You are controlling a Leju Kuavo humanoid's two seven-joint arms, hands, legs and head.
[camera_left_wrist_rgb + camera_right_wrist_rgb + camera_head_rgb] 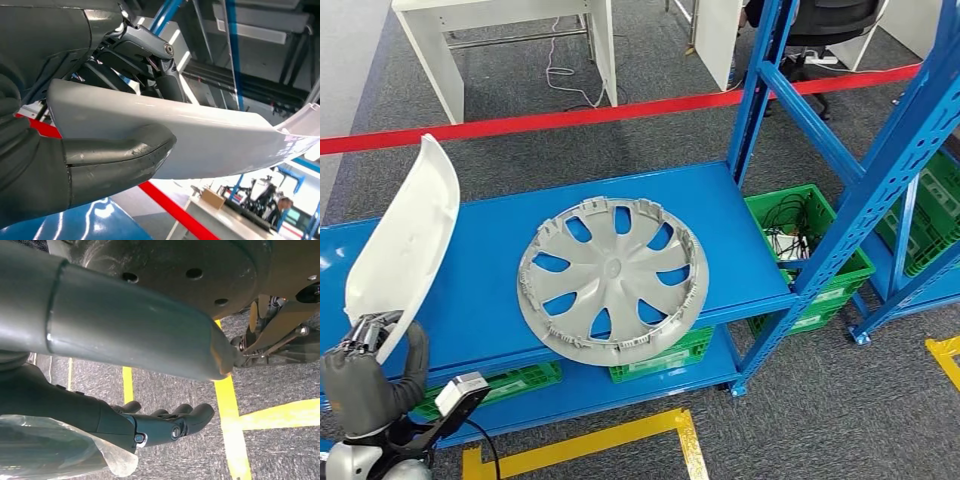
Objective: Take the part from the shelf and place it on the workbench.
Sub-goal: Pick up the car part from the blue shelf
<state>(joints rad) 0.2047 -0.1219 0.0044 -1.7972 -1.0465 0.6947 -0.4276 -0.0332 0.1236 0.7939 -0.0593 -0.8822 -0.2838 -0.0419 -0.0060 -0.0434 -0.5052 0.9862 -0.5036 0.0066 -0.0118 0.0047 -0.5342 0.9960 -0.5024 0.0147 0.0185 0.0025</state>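
Note:
A white curved plastic part (404,238) stands tilted upward at the left, its lower end gripped by my left hand (367,378). It is lifted off the blue shelf (482,275). In the left wrist view the grey thumb (113,160) presses against the white part (211,140), with the dark fingers (170,82) behind it. A grey wheel cover (613,278) lies flat on the shelf's middle, overhanging the front edge slightly. My right hand (166,425) hangs above the carpet, fingers stretched out and holding nothing.
Blue rack uprights (848,190) rise at the right. Green crates (814,250) sit on the lower level and under the shelf. A red tape barrier (546,118) runs behind the rack, with a white desk (441,60) beyond. Yellow tape (607,440) marks the floor.

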